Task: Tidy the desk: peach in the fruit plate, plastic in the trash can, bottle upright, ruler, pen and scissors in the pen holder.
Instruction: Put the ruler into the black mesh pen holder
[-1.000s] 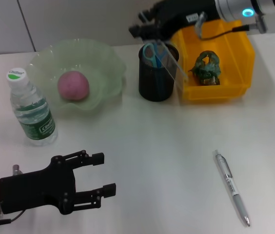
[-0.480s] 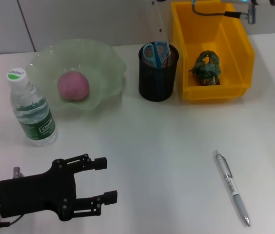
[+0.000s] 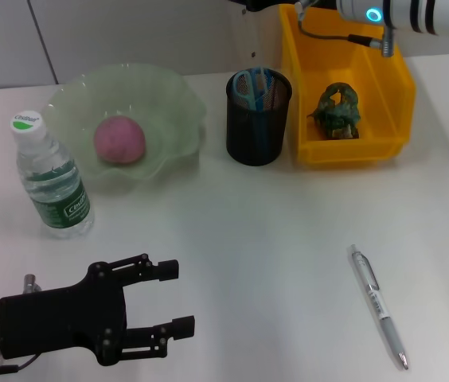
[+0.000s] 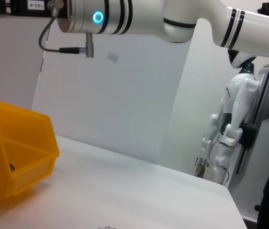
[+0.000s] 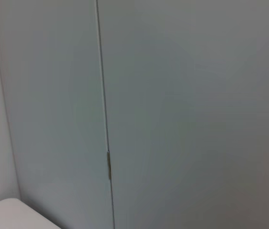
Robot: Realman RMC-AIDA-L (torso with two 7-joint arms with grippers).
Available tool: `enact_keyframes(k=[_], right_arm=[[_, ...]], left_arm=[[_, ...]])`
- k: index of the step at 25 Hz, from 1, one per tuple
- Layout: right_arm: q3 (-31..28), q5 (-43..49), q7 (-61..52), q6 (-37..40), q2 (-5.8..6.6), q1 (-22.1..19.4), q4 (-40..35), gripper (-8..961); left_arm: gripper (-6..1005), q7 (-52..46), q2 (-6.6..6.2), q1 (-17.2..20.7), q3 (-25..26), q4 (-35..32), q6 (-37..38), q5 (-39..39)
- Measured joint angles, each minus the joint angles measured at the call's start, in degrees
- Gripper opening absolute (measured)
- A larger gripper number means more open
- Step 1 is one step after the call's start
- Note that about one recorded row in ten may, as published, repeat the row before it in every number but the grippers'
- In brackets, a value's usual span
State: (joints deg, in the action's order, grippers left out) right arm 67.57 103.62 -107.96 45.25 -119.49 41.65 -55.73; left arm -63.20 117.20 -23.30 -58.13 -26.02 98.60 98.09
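Altogether, one of each shows on the table [image 3: 272, 231]: one peach [image 3: 119, 140] in the fruit plate [image 3: 173, 95], one bottle [image 3: 52, 178] upright beside it, one pen [image 3: 378, 305] lying alone, one pen holder [image 3: 258, 119] holding the scissors [image 3: 247, 86], one trash can [image 3: 388, 87] with crumpled plastic [image 3: 337, 110]. The left gripper [image 3: 169, 298] hovers low, fingers [image 3: 157, 269] spread. Since a second ago the right arm [image 3: 400, 12] has lifted away from the holder; its fingers' state cannot be told.

Plain pale wall panels [image 5: 172, 95] with a vertical seam [image 5: 103, 119] stand behind the white tabletop.
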Motion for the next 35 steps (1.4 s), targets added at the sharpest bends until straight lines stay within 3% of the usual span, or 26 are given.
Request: enact_keyframes(k=[18, 35], right_arm=[[3.22, -6.26, 7.93, -7.44, 0.01, 3.17, 9.16, 516], [3.39, -6.79, 9.58, -7.90, 0.04, 3.10, 10.52, 559]], left_arm=[[803, 0.00, -0.04, 0.06, 0.29, 0.01, 1.05, -0.01], [803, -0.19, -0.18, -0.02, 0.48, 0.00, 1.54, -0.02]])
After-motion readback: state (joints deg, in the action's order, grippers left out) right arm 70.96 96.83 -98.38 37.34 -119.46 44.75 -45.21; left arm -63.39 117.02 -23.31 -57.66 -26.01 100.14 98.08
